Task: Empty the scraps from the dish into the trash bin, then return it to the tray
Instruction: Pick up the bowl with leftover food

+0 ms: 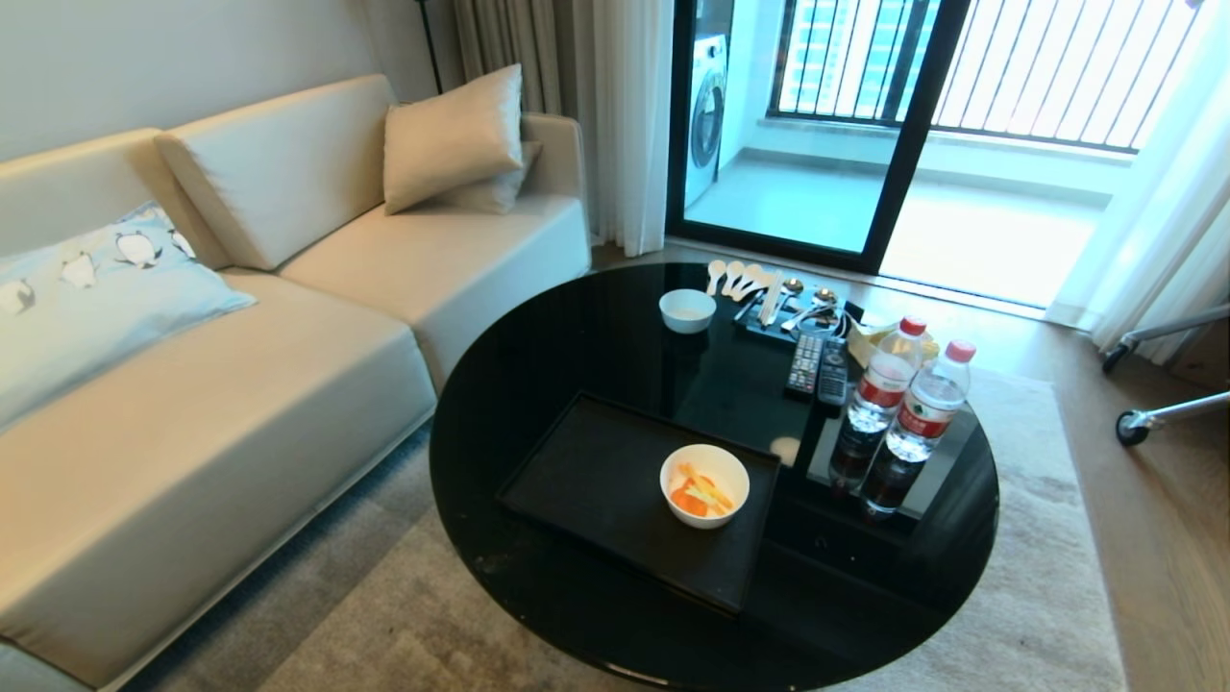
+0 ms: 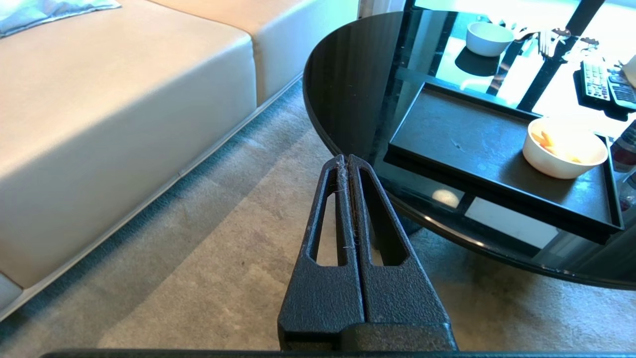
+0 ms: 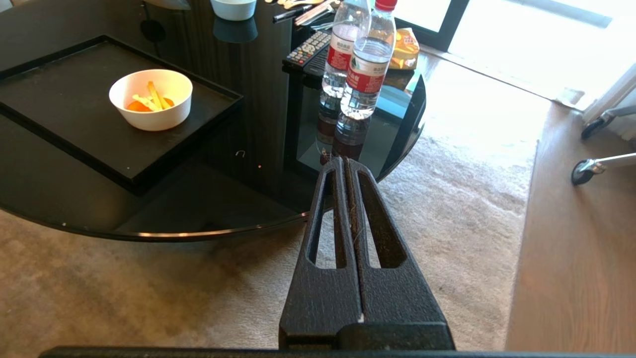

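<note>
You see a big cream sofa on the left and a glass balcony door at the back. A grey rug lies under the round black desk. Your left gripper hangs over the rug near the desk edge, fingers pressed shut on nothing. Your right gripper hangs over the rug too, fingers shut and empty. On the desk lies the tray. The dish sits on the tray's right part, with scraps inside. A small bowl, two bottles and remotes stand farther back.
</note>
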